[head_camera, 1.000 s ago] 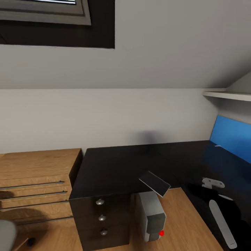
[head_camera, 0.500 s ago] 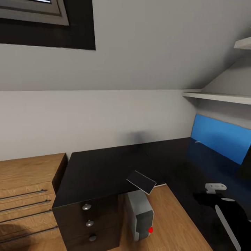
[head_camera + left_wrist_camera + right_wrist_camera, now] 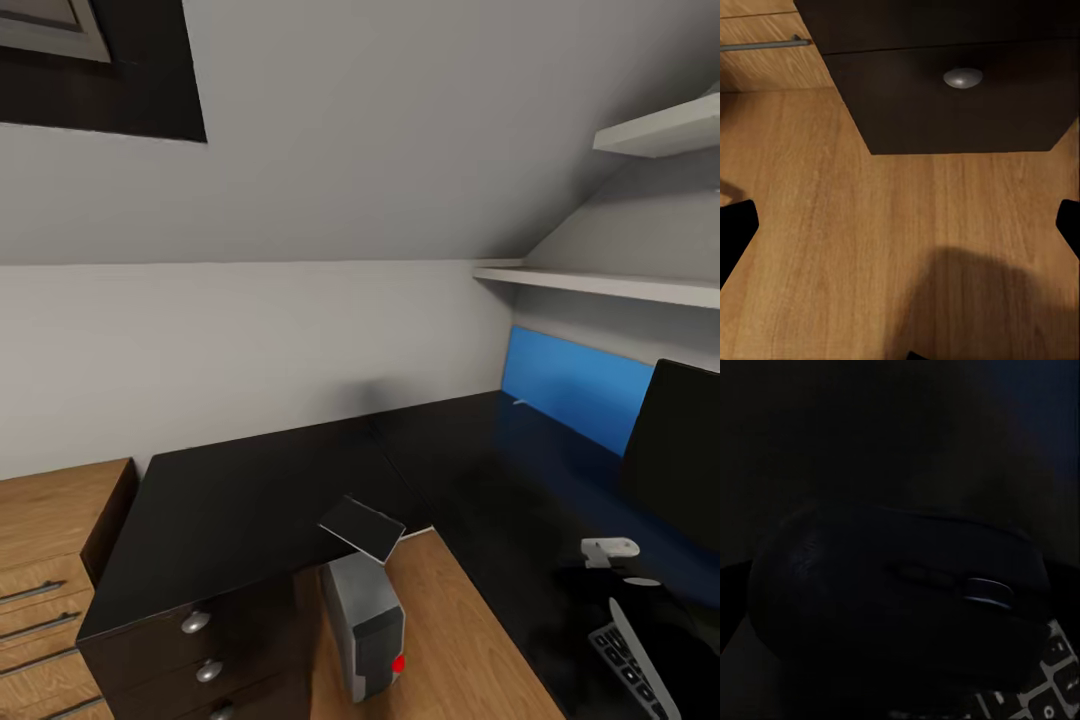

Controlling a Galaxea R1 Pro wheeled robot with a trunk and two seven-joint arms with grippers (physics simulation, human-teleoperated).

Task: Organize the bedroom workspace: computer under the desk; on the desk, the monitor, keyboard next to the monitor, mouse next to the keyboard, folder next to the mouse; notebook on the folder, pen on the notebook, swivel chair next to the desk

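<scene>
The mouse [image 3: 900, 607], dark with a scroll wheel, lay close under the right wrist camera, touching the keyboard [image 3: 632, 665] at the head view's 4 o'clock; whether the right gripper clamped it I could not tell. On the black desk [image 3: 250, 500] the notebook [image 3: 362, 527] overhung the inner edge near centre, the computer [image 3: 365, 625] on the floor below it, the monitor [image 3: 680, 450] and blue wall panel at 3 o'clock. The left gripper [image 3: 900, 225] hung with fingers spread apart over wooden floor [image 3: 832, 225], beside the drawer unit [image 3: 960, 105].
</scene>
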